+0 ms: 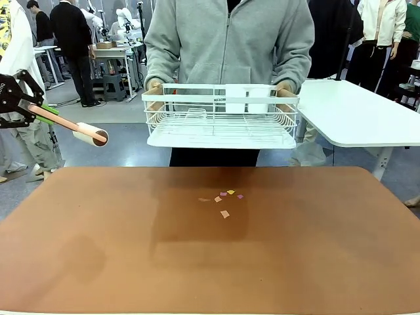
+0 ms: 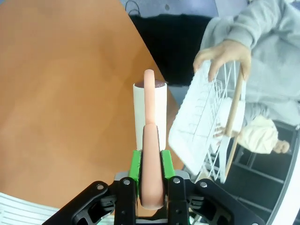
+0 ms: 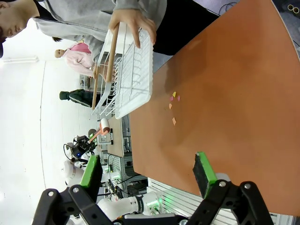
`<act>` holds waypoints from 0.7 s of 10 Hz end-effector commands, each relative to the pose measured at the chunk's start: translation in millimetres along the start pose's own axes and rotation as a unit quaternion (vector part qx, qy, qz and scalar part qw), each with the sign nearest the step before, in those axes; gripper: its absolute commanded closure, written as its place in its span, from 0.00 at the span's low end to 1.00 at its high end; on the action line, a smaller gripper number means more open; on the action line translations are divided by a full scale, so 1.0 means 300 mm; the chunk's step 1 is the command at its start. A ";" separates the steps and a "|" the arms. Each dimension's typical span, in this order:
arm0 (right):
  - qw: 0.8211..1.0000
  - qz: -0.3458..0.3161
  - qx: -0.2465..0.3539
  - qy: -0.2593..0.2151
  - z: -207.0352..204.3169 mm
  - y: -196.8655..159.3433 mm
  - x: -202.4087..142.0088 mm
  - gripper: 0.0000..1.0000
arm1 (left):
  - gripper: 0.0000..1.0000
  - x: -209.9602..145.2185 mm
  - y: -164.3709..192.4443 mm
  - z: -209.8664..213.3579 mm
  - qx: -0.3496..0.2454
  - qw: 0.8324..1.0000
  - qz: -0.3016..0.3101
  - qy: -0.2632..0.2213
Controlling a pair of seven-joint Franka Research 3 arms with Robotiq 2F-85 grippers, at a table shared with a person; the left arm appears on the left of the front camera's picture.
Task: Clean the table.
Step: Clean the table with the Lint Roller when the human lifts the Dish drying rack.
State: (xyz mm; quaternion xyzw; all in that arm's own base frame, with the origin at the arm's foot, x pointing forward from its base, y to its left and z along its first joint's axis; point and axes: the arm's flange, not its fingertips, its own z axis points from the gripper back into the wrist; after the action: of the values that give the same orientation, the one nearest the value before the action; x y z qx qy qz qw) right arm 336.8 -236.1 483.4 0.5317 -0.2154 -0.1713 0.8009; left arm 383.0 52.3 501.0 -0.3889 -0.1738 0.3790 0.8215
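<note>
- Gripping a lint roller (image 1: pixel 90 134) by its pink handle, the left gripper (image 1: pixel 29 108) hung raised at the far left, its green pads narrowed tight on the handle; the white roll pointed toward the middle, judged readied for a pass over the litter
- Right gripper (image 3: pixel 146 171): fingers spread wide, nothing between them; raised off the table's right side, apparently idle and out of the roller's way
- Table (image 1: pixel 210 269): reddish-brown top, spanning the near and middle ground from left to right
- Paper scraps (image 1: pixel 224 200): a small loose cluster of pink, yellow and orange bits, lying on the table's middle toward the far edge; judged the thing to be cleaned
- Dish rack (image 1: pixel 220 118): white wire, on its white tray; held level in the person's two hands (image 1: pixel 155 85) above the far edge, apart from the top, probably lifted to free the surface
</note>
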 end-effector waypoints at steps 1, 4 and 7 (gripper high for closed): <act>1.000 0.006 0.009 0.000 0.004 0.007 0.001 0.00 | 0.78 0.075 -0.025 0.019 -0.004 0.994 -0.094 0.055; 1.000 0.006 0.009 0.000 0.004 0.007 0.001 0.00 | 0.78 0.188 -0.050 -0.031 -0.036 0.923 -0.293 0.247; 1.000 0.006 0.009 0.000 0.004 0.007 0.001 0.00 | 0.78 0.225 -0.089 -0.141 -0.028 0.881 -0.391 0.266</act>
State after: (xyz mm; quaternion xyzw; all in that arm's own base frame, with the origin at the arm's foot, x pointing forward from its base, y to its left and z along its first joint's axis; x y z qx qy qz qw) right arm 337.1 -235.6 483.2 0.5316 -0.2149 -0.1711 0.8012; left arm 448.3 64.8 491.9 -0.4047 -0.0961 -0.0722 0.9065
